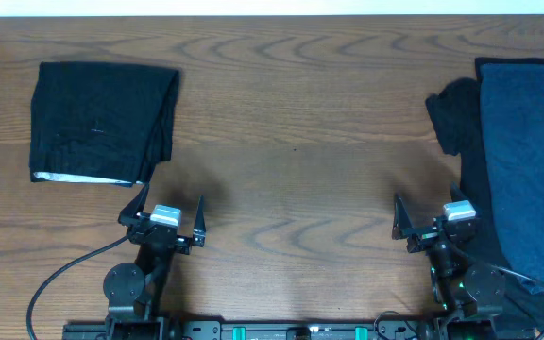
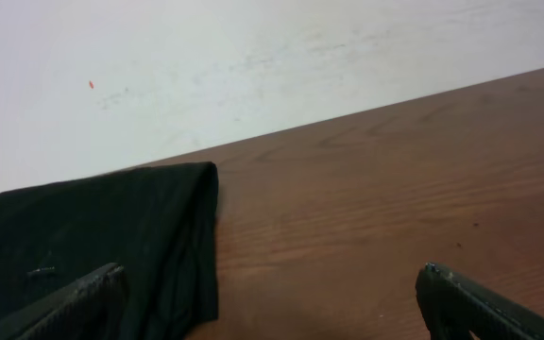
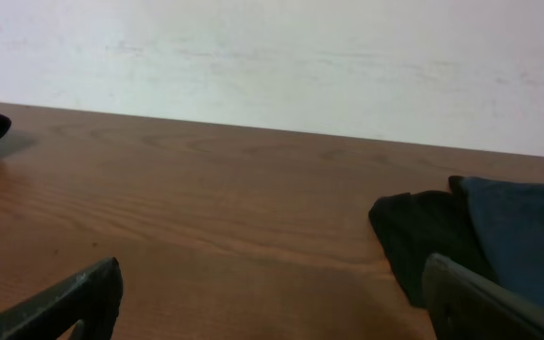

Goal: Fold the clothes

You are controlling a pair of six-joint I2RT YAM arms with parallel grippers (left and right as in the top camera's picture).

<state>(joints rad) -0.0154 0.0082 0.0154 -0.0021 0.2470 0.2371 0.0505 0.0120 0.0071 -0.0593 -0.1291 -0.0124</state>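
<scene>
Surface: wood-grain table [image 1: 291,189], pale wall [image 2: 253,57] beyond.
Finished: folded black garment [image 1: 102,123], at the table's far-left corner.
Waiting: blue garment [image 1: 527,161] along the table's right edge, partly over a crumpled black garment [image 1: 453,118].
Handling: soft, light, limp (likely to sag and drag); best pinched at a corner or hem.
Left gripper [image 1: 170,206]: spread wide, empty, near the table's front edge.
Right gripper [image 1: 428,212]: spread wide, empty, at the table's front right.

Black garment [image 1: 97,118], dark-blue cloth [image 1: 527,161]
</scene>
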